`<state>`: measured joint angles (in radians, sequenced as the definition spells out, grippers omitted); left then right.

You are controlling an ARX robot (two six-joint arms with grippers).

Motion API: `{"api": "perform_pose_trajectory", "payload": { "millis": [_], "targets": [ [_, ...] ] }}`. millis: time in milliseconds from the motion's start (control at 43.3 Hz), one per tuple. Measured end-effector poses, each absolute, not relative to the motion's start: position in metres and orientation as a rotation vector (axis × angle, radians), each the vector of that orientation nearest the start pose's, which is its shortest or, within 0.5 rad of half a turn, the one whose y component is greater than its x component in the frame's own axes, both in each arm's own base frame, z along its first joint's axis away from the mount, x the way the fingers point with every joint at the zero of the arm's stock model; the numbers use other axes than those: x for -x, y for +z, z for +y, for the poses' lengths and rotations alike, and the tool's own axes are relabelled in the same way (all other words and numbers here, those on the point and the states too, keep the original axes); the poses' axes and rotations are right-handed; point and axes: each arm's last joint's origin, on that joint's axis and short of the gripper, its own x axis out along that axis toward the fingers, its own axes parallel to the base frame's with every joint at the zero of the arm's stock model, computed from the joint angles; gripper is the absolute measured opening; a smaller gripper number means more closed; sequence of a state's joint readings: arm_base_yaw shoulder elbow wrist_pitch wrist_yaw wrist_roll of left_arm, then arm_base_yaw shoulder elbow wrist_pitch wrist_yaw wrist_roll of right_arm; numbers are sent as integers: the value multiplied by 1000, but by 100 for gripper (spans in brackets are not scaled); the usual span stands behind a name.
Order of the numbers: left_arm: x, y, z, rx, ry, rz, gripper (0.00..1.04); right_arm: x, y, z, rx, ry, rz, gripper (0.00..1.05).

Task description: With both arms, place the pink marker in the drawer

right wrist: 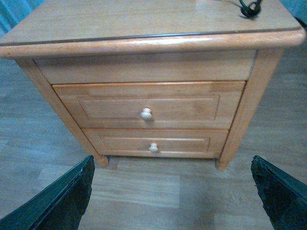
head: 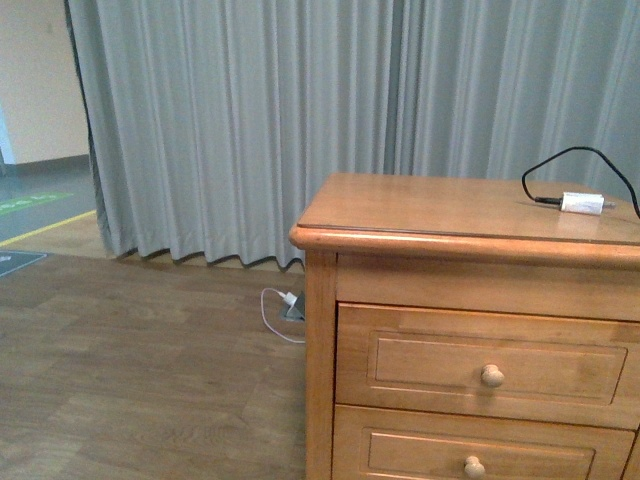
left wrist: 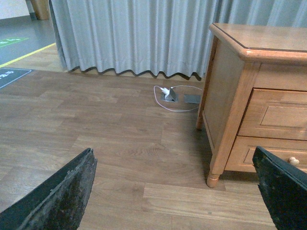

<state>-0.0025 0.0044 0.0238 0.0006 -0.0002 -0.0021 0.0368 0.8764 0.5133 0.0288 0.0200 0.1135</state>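
A honey-coloured wooden cabinet [head: 420,300] is standing on a wood-plank floor [head: 140,380] before a grey pleated curtain [head: 250,120], its two drawers both sitting shut. The upper drawer [head: 490,366], the one with the recessed panel and a round knob [head: 492,375], is showing no gap in the front view or the right wrist view, where it is lying directly above the matching lower drawer [right wrist: 153,143].

On the cabinet top, toward its right rear, a white charger plug [head: 582,203] is lying on its side with a black cable [head: 560,165] looping up behind it and running off the picture's edge. On the floor beside the cabinet's left side, near the curtain hem, a small grey floor socket [left wrist: 171,95] is holding a white plug whose white cord [left wrist: 160,103] is curling in a loop — a second grey plate [left wrist: 192,98] is lying just next to it.

The pink marker is not appearing in any of the three views.

The left gripper [left wrist: 175,196] is hanging over the bare floor left of the cabinet, its two black fingers [left wrist: 62,196] spread wide with nothing between them. The right gripper [right wrist: 172,191] is facing the cabinet front, fingers [right wrist: 64,196] likewise standing far apart and empty — their tips are in frame, only the bases being cut off. Neither arm is showing in the front view.
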Motion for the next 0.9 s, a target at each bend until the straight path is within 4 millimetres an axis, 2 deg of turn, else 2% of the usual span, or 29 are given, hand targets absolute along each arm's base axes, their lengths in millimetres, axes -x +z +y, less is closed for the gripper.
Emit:
{"api": "perform_pose_trajectory", "payload": {
  "millis": [69,254,300,346,439,554,716,901],
  "targets": [
    [-96,171,0,2,-2,-20,99,-177,250,6,-113,-14,333,96],
    [-96,171,0,2,-2,-20,99,-176,250,6,-116,-7,306,94],
    [-96,171,0,2,-2,-20,99,-176,246,4,-98,9,237,89],
    [-96,171,0,2,-2,-20,99,-171,240,2,-55,6,101,79],
    [-96,171,0,2,-2,-20,99,-163,232,0,-29,-3,3,63],
    [-96,171,0,2,-2,-20,99,-152,213,0,-11,0,9,34],
    [-96,171,0,2,-2,-20,99,-141,200,0,-6,-1,4,2],
    [-96,171,0,2,-2,-20,99,-130,187,0,-4,0,6,1]
  ]
}}
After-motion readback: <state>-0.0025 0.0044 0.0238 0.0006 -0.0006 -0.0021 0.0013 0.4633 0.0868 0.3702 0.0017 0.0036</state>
